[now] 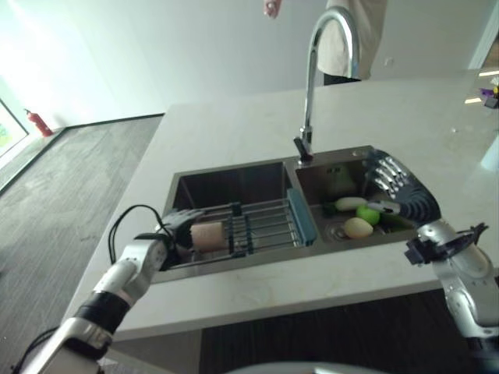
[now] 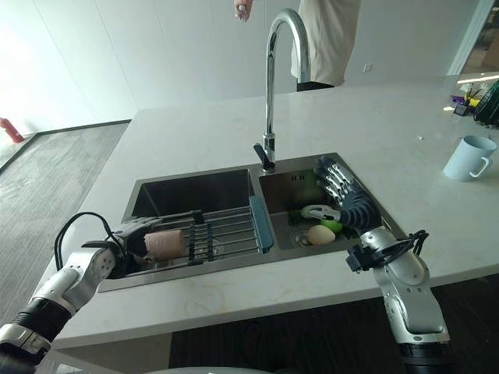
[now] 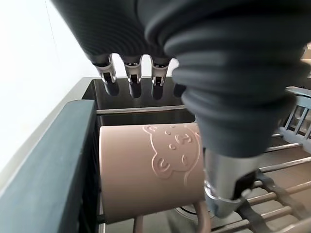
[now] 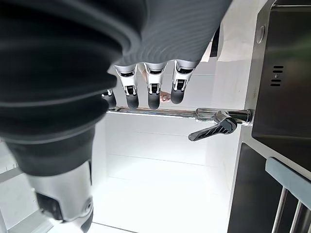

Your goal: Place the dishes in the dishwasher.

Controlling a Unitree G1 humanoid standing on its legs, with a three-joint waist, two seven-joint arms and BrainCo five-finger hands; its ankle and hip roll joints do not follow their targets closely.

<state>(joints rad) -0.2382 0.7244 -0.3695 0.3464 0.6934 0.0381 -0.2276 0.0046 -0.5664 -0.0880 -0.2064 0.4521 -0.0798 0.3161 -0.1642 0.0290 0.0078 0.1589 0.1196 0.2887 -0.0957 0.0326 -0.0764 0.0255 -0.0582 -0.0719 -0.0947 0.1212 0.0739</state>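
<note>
A pinkish-brown mug (image 1: pixel 207 235) with an embossed bear (image 3: pixel 170 155) lies on its side on the wire rack (image 1: pixel 269 226) across the left basin. My left hand (image 1: pixel 173 231) sits at the mug's left end, open. Its fingers (image 3: pixel 132 74) reach straight over the mug and its thumb (image 3: pixel 227 191) hangs beside it. My right hand (image 2: pixel 345 193) is open above the right basin, fingers spread straight. Below it lie a white oblong item (image 1: pixel 351 203), a green item (image 1: pixel 369 216) and a cream round item (image 1: pixel 358 227).
A tall chrome faucet (image 1: pixel 313 86) stands behind the double sink (image 1: pixel 234 167), and its body shows past my right fingers. The rack has a teal end piece (image 1: pixel 302 217). A light blue mug (image 2: pixel 468 158) stands on the white counter. A person (image 2: pixel 326 39) stands behind the counter.
</note>
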